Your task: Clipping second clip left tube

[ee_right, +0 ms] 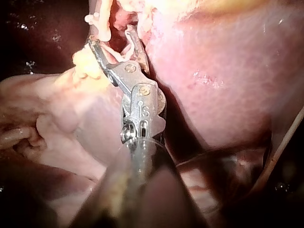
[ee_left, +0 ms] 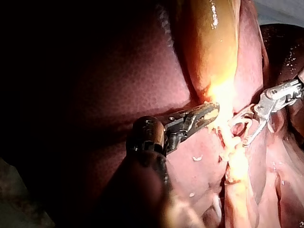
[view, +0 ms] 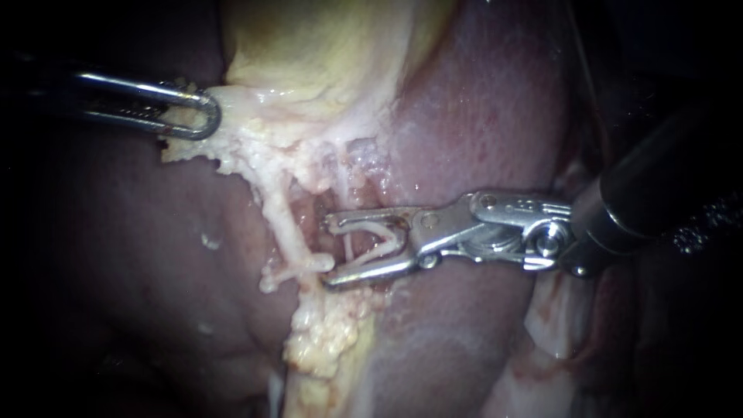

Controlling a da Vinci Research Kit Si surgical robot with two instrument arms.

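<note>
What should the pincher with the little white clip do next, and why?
Probably ease the right instrument forward so the pale tube lies between the arms of the open clip. Its jaws hold the clip wide, but their tips seem to stop just short of the tube. The left instrument grips pale tissue above it.

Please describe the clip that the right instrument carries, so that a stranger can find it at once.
Start at the dark right edge and follow my right instrument along its shaft to the jaws. The clip sits between them: a smooth white V, open toward the pale tube, unlike the lumpy fat around it.
</note>
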